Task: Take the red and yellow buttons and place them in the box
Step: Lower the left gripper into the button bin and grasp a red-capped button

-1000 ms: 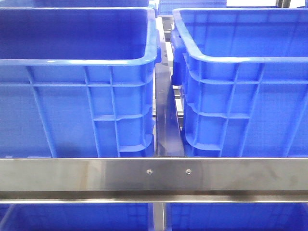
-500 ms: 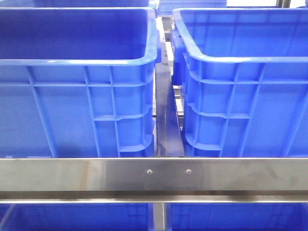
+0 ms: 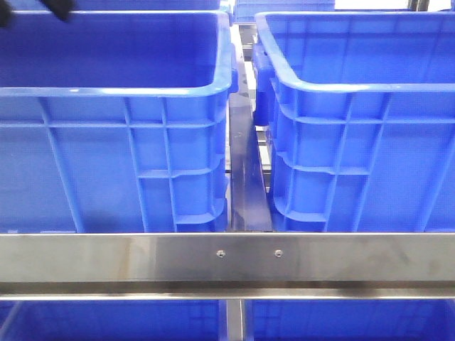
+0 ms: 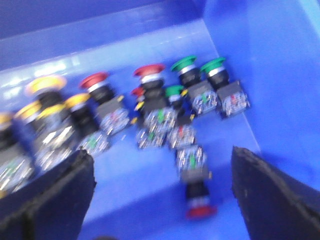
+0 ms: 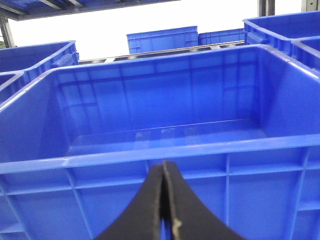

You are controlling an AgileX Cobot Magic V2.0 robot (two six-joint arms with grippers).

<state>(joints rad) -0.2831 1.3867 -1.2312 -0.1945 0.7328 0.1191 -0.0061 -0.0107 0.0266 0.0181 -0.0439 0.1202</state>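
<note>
Red push-buttons [image 4: 94,80] and yellow push-buttons [image 4: 46,85] lie heaped with green ones [image 4: 183,64] on a blue crate's floor [image 4: 150,190]. We see our left gripper [image 4: 162,192] spread wide above them, holding nothing. Our right gripper [image 5: 163,200] is pinched closed, empty, facing another blue crate [image 5: 165,150].

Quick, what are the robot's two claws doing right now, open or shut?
Left gripper: open, holding nothing, above the buttons in a blue crate.
Right gripper: shut, empty, in front of another blue crate.
</note>
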